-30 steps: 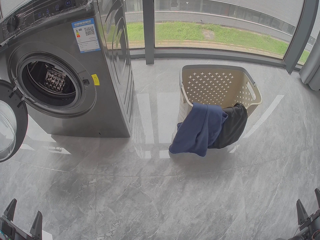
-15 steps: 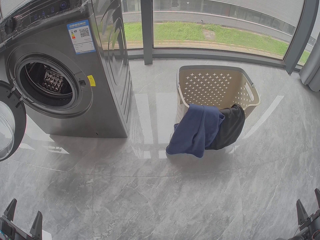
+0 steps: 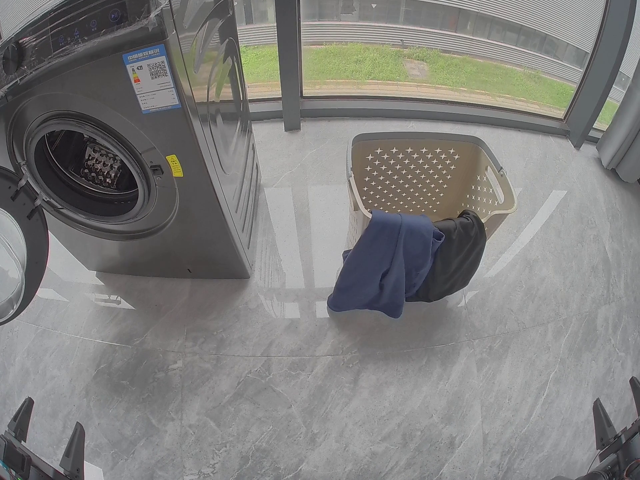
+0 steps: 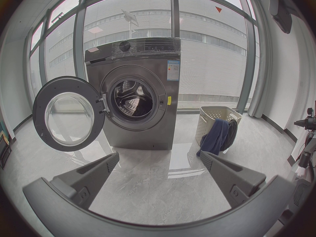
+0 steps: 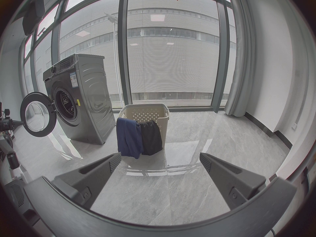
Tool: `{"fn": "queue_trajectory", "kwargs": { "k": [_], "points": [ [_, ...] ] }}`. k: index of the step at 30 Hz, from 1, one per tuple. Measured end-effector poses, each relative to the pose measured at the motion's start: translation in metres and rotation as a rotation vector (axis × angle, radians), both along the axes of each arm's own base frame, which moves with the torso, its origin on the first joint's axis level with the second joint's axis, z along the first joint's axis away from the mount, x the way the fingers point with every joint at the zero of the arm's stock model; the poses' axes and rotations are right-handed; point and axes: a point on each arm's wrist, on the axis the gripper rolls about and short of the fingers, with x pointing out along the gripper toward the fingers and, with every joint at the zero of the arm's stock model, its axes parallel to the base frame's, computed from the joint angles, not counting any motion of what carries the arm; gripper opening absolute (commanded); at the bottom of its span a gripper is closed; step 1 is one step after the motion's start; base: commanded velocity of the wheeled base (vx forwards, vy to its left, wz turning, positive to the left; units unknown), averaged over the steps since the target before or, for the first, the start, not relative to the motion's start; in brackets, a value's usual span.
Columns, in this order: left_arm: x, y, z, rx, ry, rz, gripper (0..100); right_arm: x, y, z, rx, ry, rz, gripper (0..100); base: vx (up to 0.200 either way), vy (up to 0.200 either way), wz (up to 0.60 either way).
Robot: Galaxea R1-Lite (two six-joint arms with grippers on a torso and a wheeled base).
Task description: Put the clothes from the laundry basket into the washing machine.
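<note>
Camera drifts, scene static. Left gripper (image 4: pixel 158 154) and right gripper (image 5: pixel 158 155) wide apart, empty. Blue garment (image 3: pixel 383 265) soft, light: pinch fold over laundry basket (image 3: pixel 413 135) rim.

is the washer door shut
No, the washing machine has its round door swung wide open to the side, leaving the drum opening exposed.

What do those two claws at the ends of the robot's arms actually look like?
They are a matching pair. The left gripper and the right gripper each have two dark grey, wedge-shaped fingers. The fingers taper to ribbed inner tips, and each has a small round screw hole near its wider base.
</note>
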Motion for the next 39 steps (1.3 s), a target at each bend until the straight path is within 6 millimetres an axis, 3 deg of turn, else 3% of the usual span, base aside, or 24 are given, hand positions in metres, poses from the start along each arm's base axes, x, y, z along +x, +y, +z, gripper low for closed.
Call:
{"fn": "queue_trajectory", "kwargs": {
  "k": [7, 17, 23, 39],
  "points": [
    [0.0, 0.0, 0.0, 0.005, 0.0, 0.0, 100, 0.0, 0.0, 0.0, 0.0, 0.0, 0.0, 100, 0.0, 0.0, 0.0],
    [0.0, 0.0, 0.0, 0.005, 0.0, 0.0, 100, 0.0, 0.0, 0.0001, 0.0, 0.0, 0.0, 100, 0.0, -0.2, 0.0],
    [0.0, 0.0, 0.0, 0.005, 0.0, 0.0, 100, 0.0, 0.0, 0.0001, 0.0, 0.0, 0.0, 100, 0.0, 0.0, 0.0],
    [0.0, 0.0, 0.0, 0.005, 0.0, -0.001, 100, 0.0, 0.0001, -0.0004, -0.002, 0.005, 0.002, 100, 0.2, 0.0, 0.0]
  ]
}}
